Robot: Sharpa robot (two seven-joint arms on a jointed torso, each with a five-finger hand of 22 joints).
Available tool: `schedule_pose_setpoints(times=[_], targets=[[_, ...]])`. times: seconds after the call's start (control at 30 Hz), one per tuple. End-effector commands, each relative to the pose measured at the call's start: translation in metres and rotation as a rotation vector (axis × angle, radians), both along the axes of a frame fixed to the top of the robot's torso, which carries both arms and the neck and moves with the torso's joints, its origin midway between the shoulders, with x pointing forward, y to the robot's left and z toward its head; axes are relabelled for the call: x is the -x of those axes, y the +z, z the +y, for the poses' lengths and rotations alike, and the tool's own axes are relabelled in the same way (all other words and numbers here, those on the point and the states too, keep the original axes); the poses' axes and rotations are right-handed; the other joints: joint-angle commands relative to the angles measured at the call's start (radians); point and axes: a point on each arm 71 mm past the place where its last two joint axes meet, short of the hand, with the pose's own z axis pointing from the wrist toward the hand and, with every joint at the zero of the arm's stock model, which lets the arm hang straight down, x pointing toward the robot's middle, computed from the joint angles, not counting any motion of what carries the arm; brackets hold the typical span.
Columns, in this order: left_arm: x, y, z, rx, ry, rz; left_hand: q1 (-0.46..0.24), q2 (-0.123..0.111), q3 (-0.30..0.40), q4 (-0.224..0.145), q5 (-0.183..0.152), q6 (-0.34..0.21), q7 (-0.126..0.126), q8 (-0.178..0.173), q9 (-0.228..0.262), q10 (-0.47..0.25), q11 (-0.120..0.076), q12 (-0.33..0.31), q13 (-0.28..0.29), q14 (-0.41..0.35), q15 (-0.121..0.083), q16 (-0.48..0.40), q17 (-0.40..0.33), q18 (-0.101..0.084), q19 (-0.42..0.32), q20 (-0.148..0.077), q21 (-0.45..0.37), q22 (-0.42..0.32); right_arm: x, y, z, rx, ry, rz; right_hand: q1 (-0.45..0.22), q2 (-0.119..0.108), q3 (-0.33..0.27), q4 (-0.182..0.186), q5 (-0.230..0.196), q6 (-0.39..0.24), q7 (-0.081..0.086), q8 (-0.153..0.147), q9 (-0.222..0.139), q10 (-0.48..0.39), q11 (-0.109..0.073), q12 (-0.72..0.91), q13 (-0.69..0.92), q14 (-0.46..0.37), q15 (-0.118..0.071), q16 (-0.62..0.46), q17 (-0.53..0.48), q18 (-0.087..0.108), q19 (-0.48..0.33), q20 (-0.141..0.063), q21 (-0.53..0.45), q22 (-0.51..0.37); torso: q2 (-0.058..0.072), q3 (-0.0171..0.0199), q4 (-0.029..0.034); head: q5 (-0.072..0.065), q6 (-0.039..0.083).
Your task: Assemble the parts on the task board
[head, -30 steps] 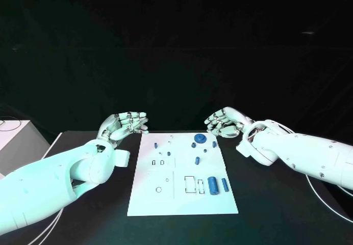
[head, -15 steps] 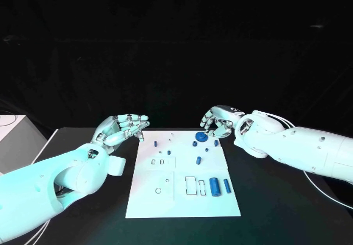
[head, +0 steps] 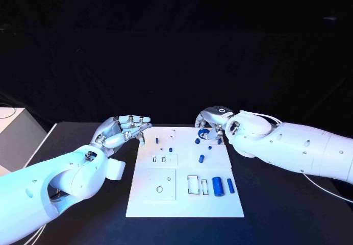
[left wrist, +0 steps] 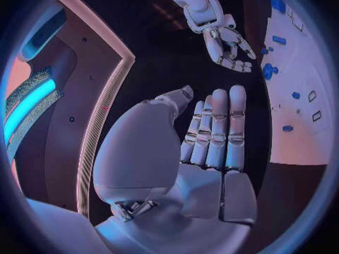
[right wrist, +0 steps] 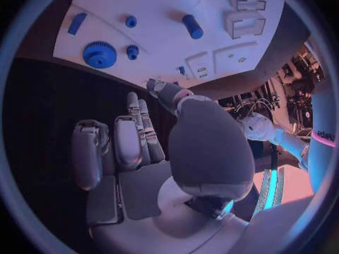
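The right robot hand was held above the blue gear at the task board's far edge, fingers apart and empty. The left robot hand was likewise empty. The gear should be gripped evenly by its rim.

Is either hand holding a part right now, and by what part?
Nothing is held. The left hand and right hand are both open and empty; the gear lies on the board.
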Motion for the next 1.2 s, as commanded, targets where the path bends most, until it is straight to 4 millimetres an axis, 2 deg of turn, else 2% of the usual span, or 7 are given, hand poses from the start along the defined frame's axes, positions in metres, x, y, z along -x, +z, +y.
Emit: schedule_pose_setpoints(times=[0.03,0.33,0.53,0.67,0.83,1.2], targets=[[0.002,0.003,-0.004,0.007,-0.033,-0.008,-0.012,-0.001,0.005,0.0,-0.004,0.002,-0.003,0.004,0.002,0.006,0.001,0.0,0.001,0.006,-0.002,0.005,0.001,0.015,-0.004,-0.003,0.005,0.001,-0.002,-0.003,0.0,0.091,-0.023,-0.02,0.005,-0.005,-0.004,0.0,-0.001,0.002,-0.008,-0.004,0.001,-0.006,-0.001,-0.003,0.001,0.034,0.001,0.004,0.001,-0.017,0.014,0.0,0.004,0.059,0.012,-0.0024,0.0065,-0.003,-0.001],[0.003,0.008,-0.005,0.012,-0.034,-0.015,-0.015,-0.003,0.005,0.0,-0.004,-0.001,-0.002,0.003,0.002,0.002,0.003,-0.002,0.001,0.006,-0.002,0.008,0.003,0.015,-0.004,-0.003,0.009,0.004,-0.004,-0.007,0.001,0.128,-0.041,-0.02,0.007,-0.002,-0.006,0.001,0.0,0.004,-0.009,-0.003,0.004,-0.006,-0.001,-0.002,0.002,0.034,0.001,0.007,0.003,-0.017,0.014,0.0,0.005,0.061,0.021,-0.0045,0.0104,-0.012,0.002],[0.004,0.01,-0.005,0.011,-0.035,-0.014,-0.018,-0.002,0.006,0.001,-0.004,-0.002,0.0,0.002,0.002,0.0,0.004,-0.003,0.001,0.005,-0.001,0.01,0.004,0.014,-0.005,-0.003,0.012,0.005,-0.007,-0.009,0.0,0.147,-0.049,-0.02,0.008,0.002,-0.005,0.003,0.003,0.005,-0.009,-0.001,0.006,-0.008,-0.001,-0.002,0.002,0.034,0.001,0.01,0.005,-0.018,0.015,0.0,0.008,0.064,0.027,-0.0057,0.0115,-0.023,0.003],[0.005,0.011,-0.005,0.013,-0.038,-0.015,-0.018,-0.002,0.006,0.001,-0.004,-0.002,0.0,0.002,0.002,0.0,0.004,-0.003,0.001,0.005,-0.001,0.01,0.004,0.014,-0.005,-0.003,0.012,0.005,-0.008,-0.011,0.0,0.151,-0.048,-0.021,0.007,0.003,-0.005,0.005,0.004,0.007,-0.01,0.0,0.007,-0.007,-0.001,-0.001,0.003,0.034,0.001,0.012,0.006,-0.018,0.016,0.0,0.01,0.068,0.03,-0.0067,0.0115,-0.022,0.003],[0.005,0.013,-0.007,0.015,-0.042,-0.017,-0.018,-0.002,0.006,0.001,-0.004,-0.002,0.0,0.002,0.002,0.0,0.004,-0.003,0.001,0.005,-0.001,0.01,0.004,0.014,-0.005,-0.003,0.012,0.005,-0.009,-0.014,0.001,0.156,-0.045,-0.015,0.007,0.005,-0.004,0.007,0.004,0.007,-0.01,0.0,0.009,-0.004,-0.001,0.0,0.004,0.034,0.001,0.013,0.007,-0.018,0.017,0.0,0.011,0.069,0.035,-0.0072,0.0154,-0.022,0.002],[0.007,0.015,-0.008,0.017,-0.047,-0.018,-0.022,-0.002,0.006,0.003,-0.004,-0.004,0.002,0.002,0.003,-0.002,0.005,-0.003,0.001,0.005,0.0,0.013,0.005,0.014,-0.006,-0.002,0.016,0.008,-0.01,-0.024,0.003,0.163,-0.045,0.009,0.005,0.006,-0.005,0.01,0.005,0.005,-0.005,-0.001,0.01,-0.003,-0.001,0.0,0.004,0.034,0.001,0.016,0.01,-0.019,0.018,0.0,0.013,0.073,0.045,-0.0108,0.0223,-0.024,0.004]])
